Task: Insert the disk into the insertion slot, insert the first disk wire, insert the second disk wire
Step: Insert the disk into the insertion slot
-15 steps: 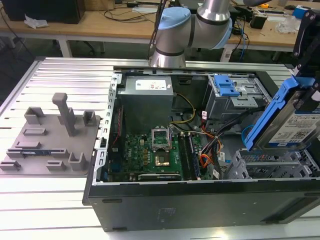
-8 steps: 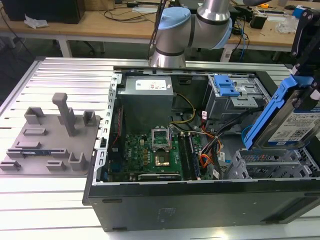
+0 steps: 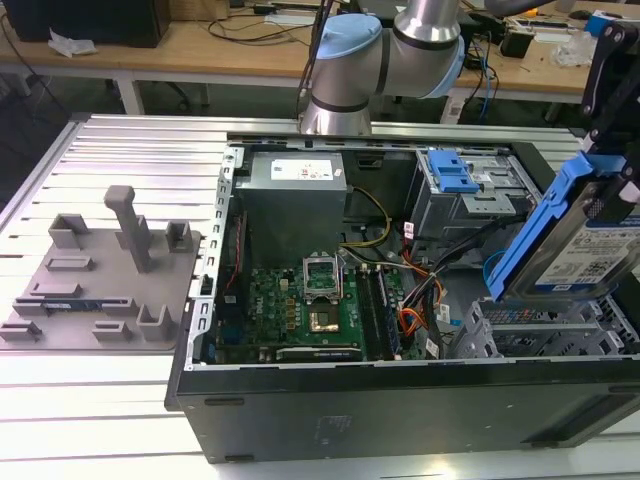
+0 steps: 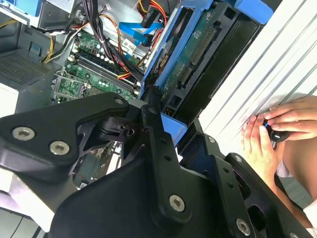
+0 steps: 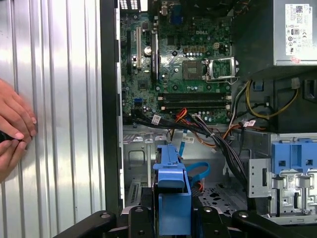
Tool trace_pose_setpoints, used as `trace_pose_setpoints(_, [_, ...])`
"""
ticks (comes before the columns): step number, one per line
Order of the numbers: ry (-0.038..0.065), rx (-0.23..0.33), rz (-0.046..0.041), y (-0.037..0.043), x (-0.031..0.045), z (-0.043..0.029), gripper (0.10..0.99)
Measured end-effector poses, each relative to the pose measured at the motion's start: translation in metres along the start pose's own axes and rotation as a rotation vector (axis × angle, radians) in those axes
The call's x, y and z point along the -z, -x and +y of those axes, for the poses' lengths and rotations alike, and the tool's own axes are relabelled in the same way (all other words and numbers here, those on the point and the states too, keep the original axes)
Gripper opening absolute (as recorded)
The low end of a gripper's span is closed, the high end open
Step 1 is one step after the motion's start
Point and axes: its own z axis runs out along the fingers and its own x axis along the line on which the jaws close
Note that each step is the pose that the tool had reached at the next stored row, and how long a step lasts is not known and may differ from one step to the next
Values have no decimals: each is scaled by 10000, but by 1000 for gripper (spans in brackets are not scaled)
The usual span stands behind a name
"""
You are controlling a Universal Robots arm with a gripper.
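The disk point(image 3: 590, 250), silver with a white label in a bright blue carrier, hangs tilted over the open computer case at the exterior view's right. My gripper point(image 3: 610, 160) is shut on its upper end. Both wrist views look down the disk point(image 5: 172, 183) point(image 4: 198, 59), with my gripper point(image 5: 173, 218) point(image 4: 173, 126) clamped on the blue carrier. The insertion slot point(image 3: 540, 330) point(image 5: 136, 163), a low grey perforated cage, lies just below the disk's lower end and apart from it. A loose blue cable point(image 5: 198, 171) and a bundle of coloured wires point(image 5: 181, 114) lie beside the slot.
A taller grey cage with a blue latch point(image 3: 460, 185) point(image 5: 292, 168) stands next to the slot. The motherboard point(image 3: 300, 300) and power supply point(image 3: 295, 200) take up the case's left half. A grey fixture plate point(image 3: 100, 280) lies outside. A person's hands point(image 4: 270, 129) point(image 5: 12, 124) rest on the ribbed table.
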Motion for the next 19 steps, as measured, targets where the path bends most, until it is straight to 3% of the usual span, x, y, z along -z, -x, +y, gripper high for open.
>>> trace_pose_setpoints(19, [3, 5, 0, -9, -115, 1, 365])
